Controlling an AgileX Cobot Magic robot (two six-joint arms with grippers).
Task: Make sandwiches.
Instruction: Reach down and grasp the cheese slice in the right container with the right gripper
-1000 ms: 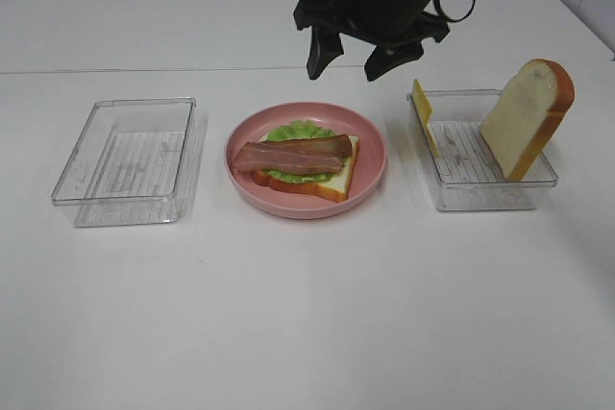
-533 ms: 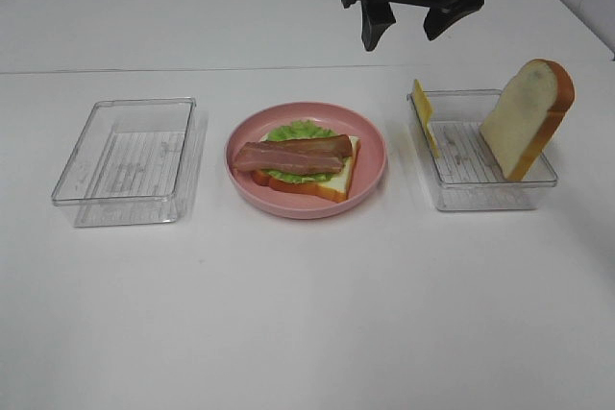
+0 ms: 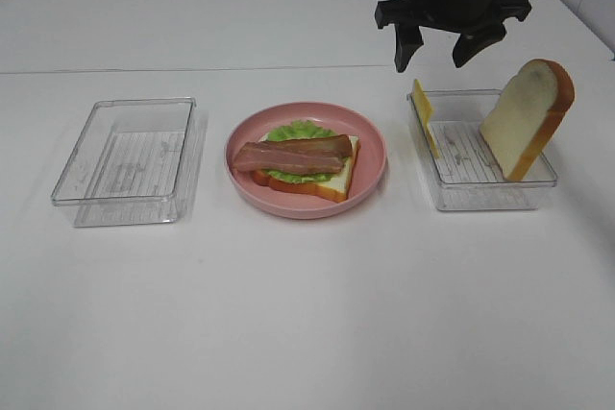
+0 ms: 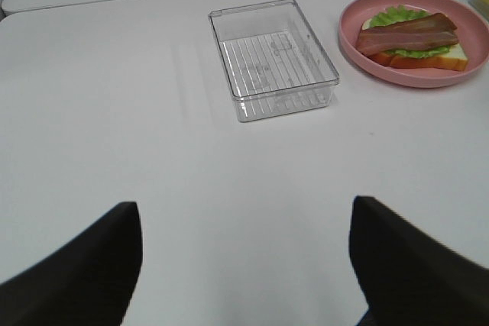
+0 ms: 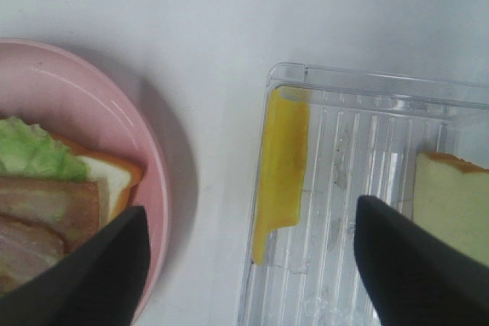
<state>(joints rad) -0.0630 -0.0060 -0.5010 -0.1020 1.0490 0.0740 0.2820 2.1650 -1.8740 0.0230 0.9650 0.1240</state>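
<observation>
On the pink plate [image 3: 375, 156] lies an open sandwich [image 3: 298, 162]: one white bread slice with lettuce and two bacon strips on top. A yellow cheese slice [image 3: 423, 114] leans on the left wall of the right clear tray [image 3: 480, 197], and a bread slice [image 3: 528, 117] stands tilted at its right end. My right gripper [image 3: 434, 60] hangs open above the tray's far left end, over the cheese [image 5: 281, 162], with nothing between its fingers [image 5: 84, 272]. The left gripper [image 4: 244, 265] is open over bare table, well short of the plate [image 4: 412, 78].
An empty clear tray [image 3: 130, 156] sits left of the plate and shows in the left wrist view as the empty clear tray [image 4: 273, 59]. A table seam runs across behind the trays. Bare white tabletop fills the front.
My right gripper has swung right, from above the plate's far rim to above the right tray's far left end, staying open. Nothing on the table moved.
</observation>
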